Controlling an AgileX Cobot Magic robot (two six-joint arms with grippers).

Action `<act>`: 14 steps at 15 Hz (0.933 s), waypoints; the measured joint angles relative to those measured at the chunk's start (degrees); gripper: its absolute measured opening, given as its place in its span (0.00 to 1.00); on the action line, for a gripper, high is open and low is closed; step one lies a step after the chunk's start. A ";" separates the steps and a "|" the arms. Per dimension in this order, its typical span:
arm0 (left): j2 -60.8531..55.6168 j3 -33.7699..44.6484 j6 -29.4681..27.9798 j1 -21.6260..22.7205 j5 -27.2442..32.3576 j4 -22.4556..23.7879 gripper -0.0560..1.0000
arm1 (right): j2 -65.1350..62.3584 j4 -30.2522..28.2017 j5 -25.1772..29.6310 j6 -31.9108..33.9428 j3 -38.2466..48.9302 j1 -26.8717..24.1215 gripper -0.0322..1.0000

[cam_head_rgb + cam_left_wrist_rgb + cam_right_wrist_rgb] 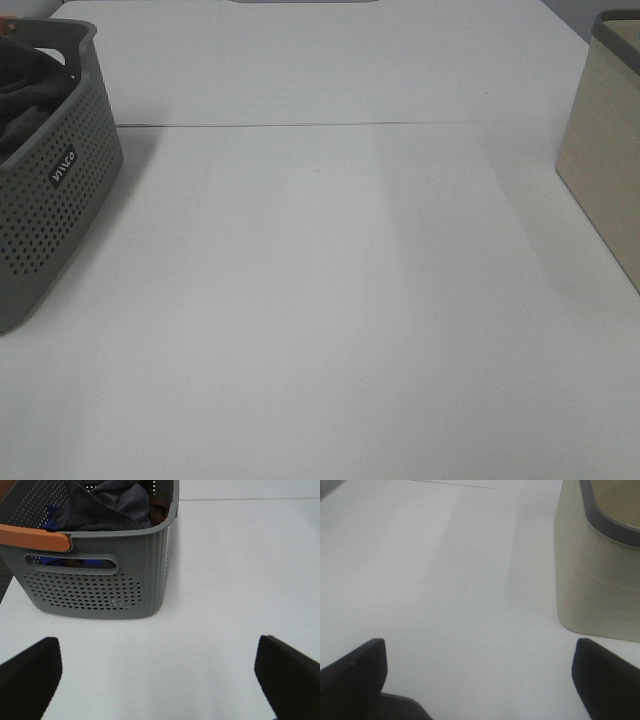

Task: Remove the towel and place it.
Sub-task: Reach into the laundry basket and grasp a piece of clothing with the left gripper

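The dark charcoal-grey towel [107, 505] lies bunched inside the grey perforated basket [100, 587]; it also shows in the exterior high view [25, 95] in the basket [55, 190] at the table's left edge. My left gripper [160, 680] is open and empty, above the white table a little in front of the basket. My right gripper [480, 677] is open and empty over the table, beside the beige bin [600, 570]. Neither gripper shows in the exterior high view.
A blue cloth [52, 525] and a brown item [159, 511] lie in the basket with the towel. An orange handle [32, 537] sits on the basket rim. The beige bin [605, 150] stands at the table's right edge. A seam [340, 125] crosses the table.
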 joint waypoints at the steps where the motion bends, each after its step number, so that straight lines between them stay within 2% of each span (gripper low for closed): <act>1: 0.00 0.00 0.00 0.00 0.00 0.00 0.99 | 0.00 0.00 0.00 0.00 0.00 0.00 0.96; 9: 0.00 0.00 0.00 0.00 0.00 -0.11 0.99 | 0.00 0.00 0.00 0.00 0.00 0.00 0.96; 11: 2.06 -0.63 4.24 0.00 0.69 -0.17 0.99 | 0.00 0.00 0.00 0.00 0.00 0.00 0.96; 14: 17.65 -11.92 17.48 0.00 8.48 -0.34 0.99 | 0.00 0.00 0.00 0.00 0.00 0.00 0.96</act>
